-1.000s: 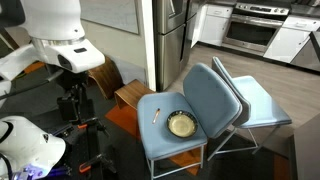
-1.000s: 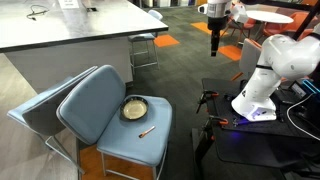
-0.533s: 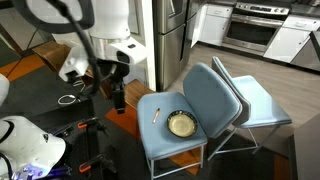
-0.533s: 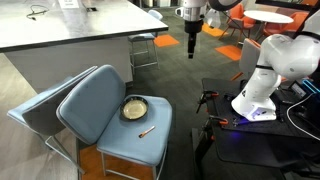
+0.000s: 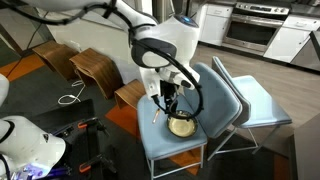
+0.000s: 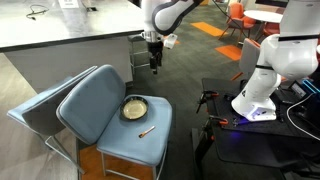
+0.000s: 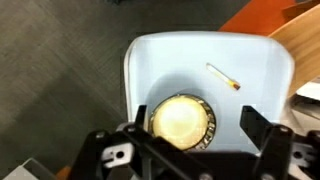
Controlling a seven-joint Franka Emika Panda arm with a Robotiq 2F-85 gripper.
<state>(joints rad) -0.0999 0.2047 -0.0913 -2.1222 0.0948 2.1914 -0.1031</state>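
A blue padded chair (image 5: 160,138) (image 6: 100,112) stands in both exterior views. On its seat (image 7: 165,60) lies a small round yellowish bowl (image 5: 181,124) (image 6: 134,108) (image 7: 180,122) with a dark rim. Beside it is a thin pen-like stick (image 5: 156,115) (image 6: 147,131) (image 7: 223,77) with an orange tip. My gripper (image 5: 170,96) (image 6: 153,62) (image 7: 195,130) hangs above the seat, pointing down, open and empty. In the wrist view its two dark fingers (image 7: 255,128) stand on either side of the bowl, well above it.
A second blue chair (image 5: 262,105) is stacked close behind the first. A wooden stool (image 5: 92,68) and low wooden table (image 5: 128,94) stand nearby. A grey counter (image 6: 70,30) runs behind the chair. The white robot base (image 6: 262,85) sits on a black table.
The arm has swung in fast from the side across the room. The gripper now hangs over the chair seat and stays open.
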